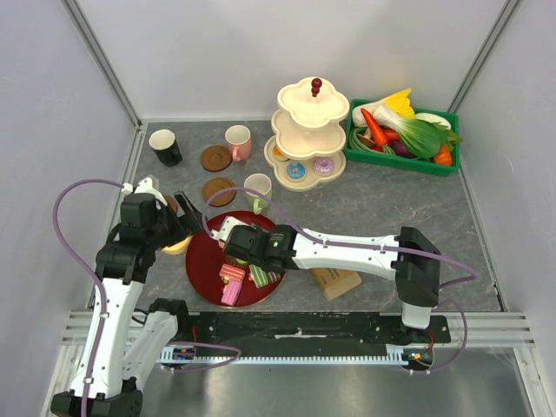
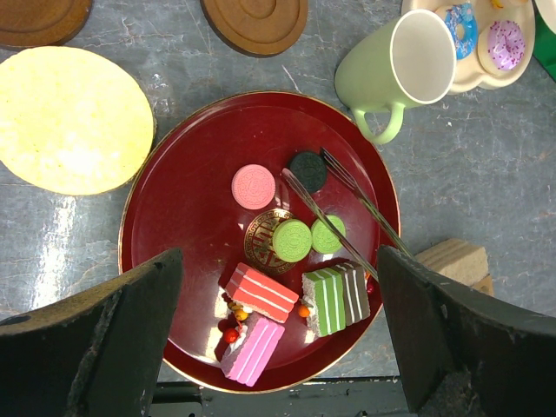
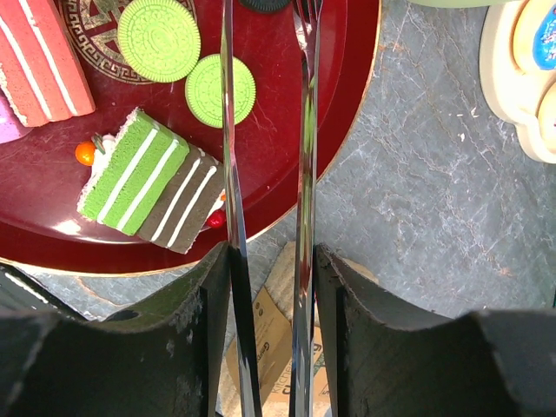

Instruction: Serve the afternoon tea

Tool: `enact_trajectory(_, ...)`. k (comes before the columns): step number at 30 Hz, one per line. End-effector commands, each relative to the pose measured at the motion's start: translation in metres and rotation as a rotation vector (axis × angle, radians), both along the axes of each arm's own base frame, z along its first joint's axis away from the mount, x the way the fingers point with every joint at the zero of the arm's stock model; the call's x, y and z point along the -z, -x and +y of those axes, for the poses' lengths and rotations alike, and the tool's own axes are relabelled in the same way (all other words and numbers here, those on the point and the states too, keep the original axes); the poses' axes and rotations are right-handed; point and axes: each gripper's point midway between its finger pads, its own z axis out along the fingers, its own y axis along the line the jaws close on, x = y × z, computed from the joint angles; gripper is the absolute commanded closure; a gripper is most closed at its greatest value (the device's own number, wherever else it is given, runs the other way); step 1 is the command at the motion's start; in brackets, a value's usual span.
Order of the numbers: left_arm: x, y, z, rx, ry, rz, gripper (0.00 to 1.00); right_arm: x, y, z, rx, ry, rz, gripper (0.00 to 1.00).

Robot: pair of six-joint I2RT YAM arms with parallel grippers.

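Observation:
A red plate (image 1: 204, 269) holds macarons and striped cake slices. In the left wrist view, pink (image 2: 254, 187), black (image 2: 307, 170) and two green macarons (image 2: 292, 239) lie on the plate (image 2: 182, 208) above several slices (image 2: 262, 293). My right gripper (image 3: 268, 261) is shut on metal tongs (image 3: 229, 130), whose open tips reach either side of the black macaron. My left gripper (image 2: 278, 269) is open and empty above the plate's back-left edge. Black (image 1: 165, 146), pink (image 1: 238, 141) and pale-green mugs (image 1: 258, 188) stand behind, with three brown coasters (image 1: 216, 157).
A cream tiered stand (image 1: 306, 130) holds donuts (image 1: 295, 170) on its lowest tier. A green crate of toy vegetables (image 1: 401, 132) is at the back right. A tan block (image 1: 335, 281) lies right of the plate. A yellow disc (image 2: 69, 117) lies to its left.

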Motion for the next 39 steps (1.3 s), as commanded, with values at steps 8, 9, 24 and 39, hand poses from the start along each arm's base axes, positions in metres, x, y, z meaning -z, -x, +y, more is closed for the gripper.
enact_trajectory(8,-0.01,-0.004,0.001,0.021,-0.026,-0.042,0.02,-0.052,-0.012,0.006,0.04,-0.13,-0.087,0.53)
enact_trajectory(9,-0.011,-0.004,0.001,0.023,-0.026,-0.045,0.02,-0.055,-0.012,0.005,0.041,-0.138,-0.087,0.53)
enact_trajectory(24,-0.015,-0.004,0.001,0.018,-0.021,-0.053,0.02,-0.111,-0.011,-0.011,0.087,-0.281,-0.143,0.57)
enact_trajectory(39,-0.016,-0.005,0.001,0.017,-0.019,-0.056,0.02,-0.162,-0.024,-0.029,0.156,-0.369,-0.264,0.6)
